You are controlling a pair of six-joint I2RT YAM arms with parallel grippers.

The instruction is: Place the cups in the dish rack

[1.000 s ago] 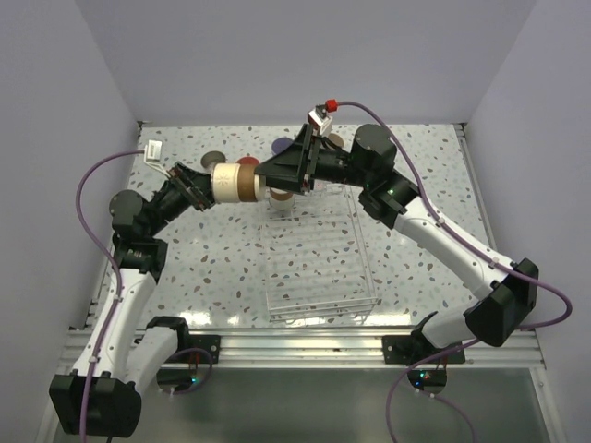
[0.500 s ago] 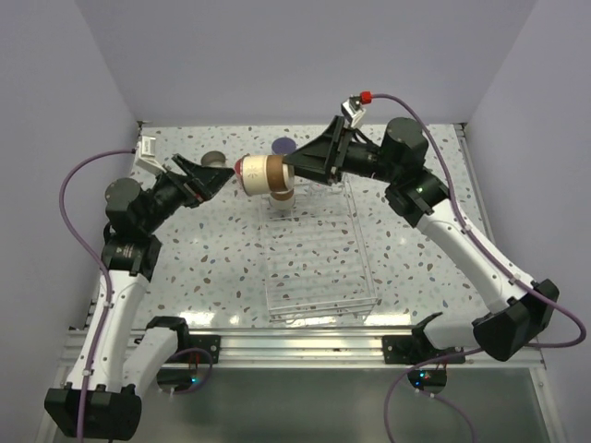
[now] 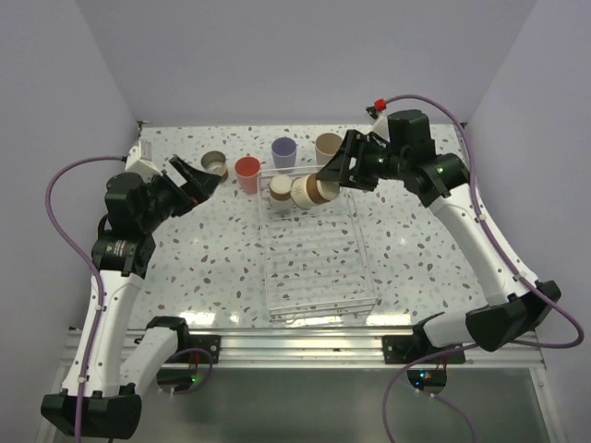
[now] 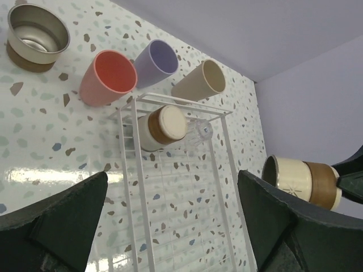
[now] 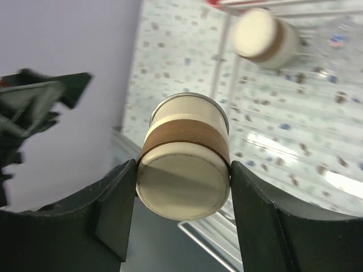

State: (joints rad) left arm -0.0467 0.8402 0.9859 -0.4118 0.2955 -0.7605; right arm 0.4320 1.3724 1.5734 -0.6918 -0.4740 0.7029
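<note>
Two dark fingers (image 5: 116, 209) of the right jaws clamp a brown-banded cup (image 5: 183, 156) by its sides. It hangs tilted over the far end of the rack (image 3: 367, 268), at the upper centre of the top view. The left jaws are spread wide and hold nothing, at the upper left. Inside the rack's far end sit a second brown cup (image 4: 161, 126) and a tiny clear cup (image 4: 201, 131). Beyond the rack, on the counter (image 3: 203, 268), stand a red cup (image 3: 247, 173), a lavender cup (image 3: 284, 151) and a beige cup (image 3: 328, 146). A third brown cup (image 3: 214, 163) stands further left.
</note>
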